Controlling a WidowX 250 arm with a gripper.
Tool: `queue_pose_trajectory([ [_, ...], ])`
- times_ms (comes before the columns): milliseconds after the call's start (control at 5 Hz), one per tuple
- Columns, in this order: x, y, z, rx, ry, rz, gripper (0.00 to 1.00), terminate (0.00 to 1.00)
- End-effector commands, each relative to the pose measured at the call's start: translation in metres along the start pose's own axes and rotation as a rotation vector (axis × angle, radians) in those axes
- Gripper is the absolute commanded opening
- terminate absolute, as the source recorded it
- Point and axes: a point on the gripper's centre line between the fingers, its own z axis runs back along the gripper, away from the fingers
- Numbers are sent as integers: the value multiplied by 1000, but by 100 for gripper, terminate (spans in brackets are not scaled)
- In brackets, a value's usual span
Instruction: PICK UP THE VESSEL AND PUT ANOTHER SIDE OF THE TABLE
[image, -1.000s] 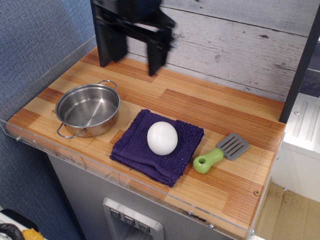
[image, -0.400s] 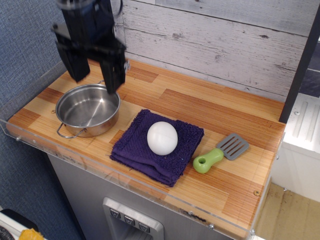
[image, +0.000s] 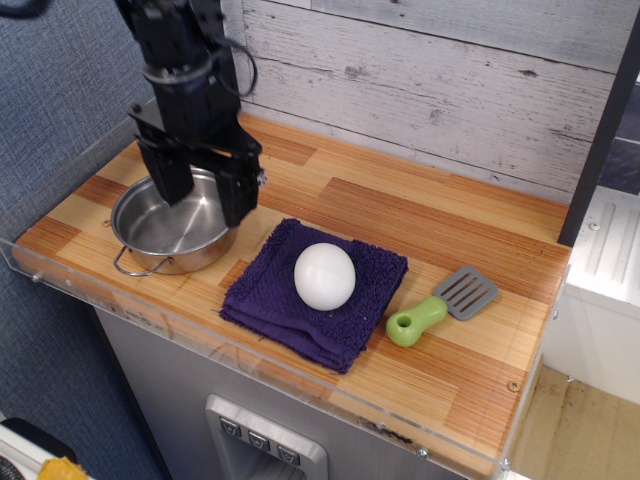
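The vessel (image: 160, 232) is a shiny steel pot with wire loop handles, standing at the left end of the wood-plank table (image: 430, 220). My black gripper (image: 205, 205) is open and hangs over the pot. One finger is over the pot's inside, the other at its right rim. The arm hides the pot's far part and rear handle. I cannot tell whether the fingers touch the pot.
A purple cloth (image: 350, 310) lies at the front middle with a white egg (image: 324, 275) on it. A green-handled grey spatula (image: 440, 306) lies right of the cloth. A clear acrylic rim (image: 250, 375) runs along the table's front and left. A grey plank wall stands behind.
The gripper has moved from the back of the table leftward and down, and now stands low over the pot. The pot, cloth, egg and spatula have not moved.
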Motion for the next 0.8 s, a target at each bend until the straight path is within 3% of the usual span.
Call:
queue_pose_trajectory([
  [0, 17, 4, -16, 32, 2, -17, 100, 0],
  [200, 14, 10, -22, 20, 8, -14, 100, 0],
  [400, 11, 13, -20, 25, 13, -20, 0, 0],
  [600, 8, 13, -17, 34, 11, -14, 0, 0],
])
